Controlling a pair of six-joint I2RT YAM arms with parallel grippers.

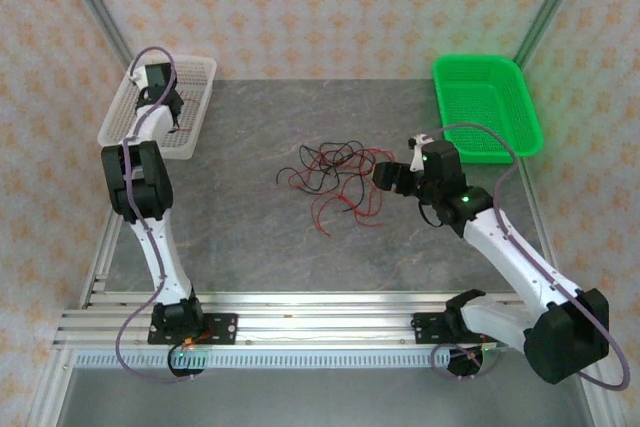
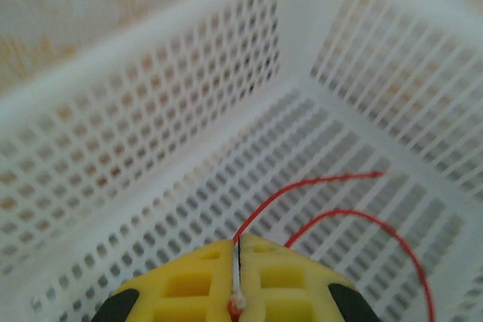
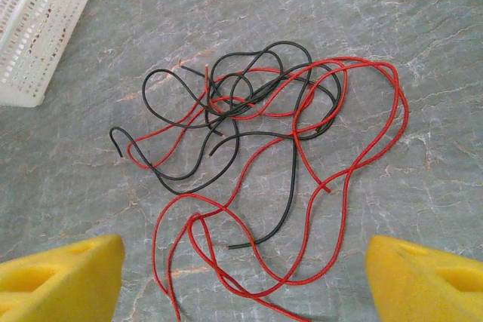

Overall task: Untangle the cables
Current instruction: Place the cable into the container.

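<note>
A tangle of thin red and black cables (image 1: pixel 335 172) lies on the grey table, and in the right wrist view these cables (image 3: pixel 256 111) spread out in overlapping loops. My right gripper (image 1: pixel 392 177) hovers at the tangle's right side. The right gripper (image 3: pixel 243 284) is open, its yellow fingers (image 3: pixel 60 277) wide apart over a red loop and a black wire end. My left gripper (image 1: pixel 172 119) is inside the white basket. The left gripper (image 2: pixel 238 258) is shut on one red cable (image 2: pixel 317 182), which curves out over the basket floor.
The white slotted basket (image 1: pixel 203 75) stands at the back left; its walls (image 2: pixel 151 111) surround the left gripper. A green basket (image 1: pixel 500 132) sits at the back right. Bare grey table (image 1: pixel 300 257) lies in front of the tangle. The aluminium rail (image 1: pixel 320 327) runs along the near edge.
</note>
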